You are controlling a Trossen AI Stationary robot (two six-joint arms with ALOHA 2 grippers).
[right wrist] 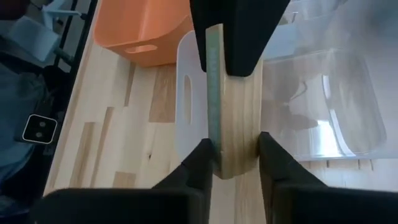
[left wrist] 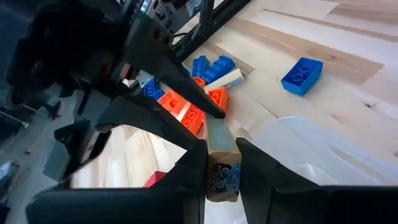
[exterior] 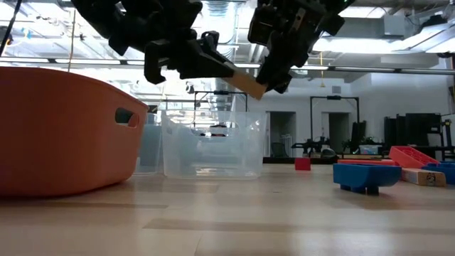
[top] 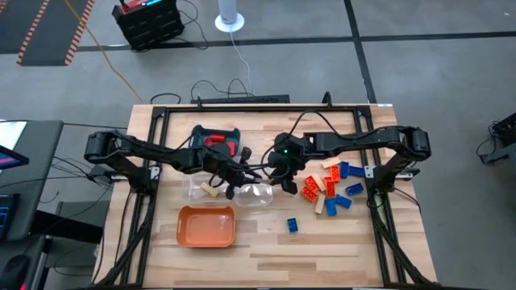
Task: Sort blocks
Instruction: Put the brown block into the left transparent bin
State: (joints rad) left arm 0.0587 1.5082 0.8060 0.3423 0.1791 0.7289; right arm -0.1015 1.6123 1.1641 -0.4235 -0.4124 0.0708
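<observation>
A pale tan block hangs in the air above the clear trays, held between both grippers. My left gripper reaches in from the table's left and is shut on one end. My right gripper comes from the right, slanting down, and is shut on the other end. Red, orange, blue and tan blocks lie heaped on the table at the right. One blue block lies alone on the table. Another tan block lies in the left clear tray. My left gripper pinches the tan block's end between its two fingers, on the two broad faces. The fingers come nearly level from the table's left and lie along the block. The block is clear of the table and tilted. My right gripper has the block's opposite end between its two fingers, which stand against the two sides. It comes slanting down from the table's right. The block juts forward from the fingers toward the left gripper, above the clear tray.
An orange tray stands near the table's front, left of centre. A teal tray holding red blocks sits at the back. Two clear trays stand side by side under the grippers. Bare wood lies along the front edge.
</observation>
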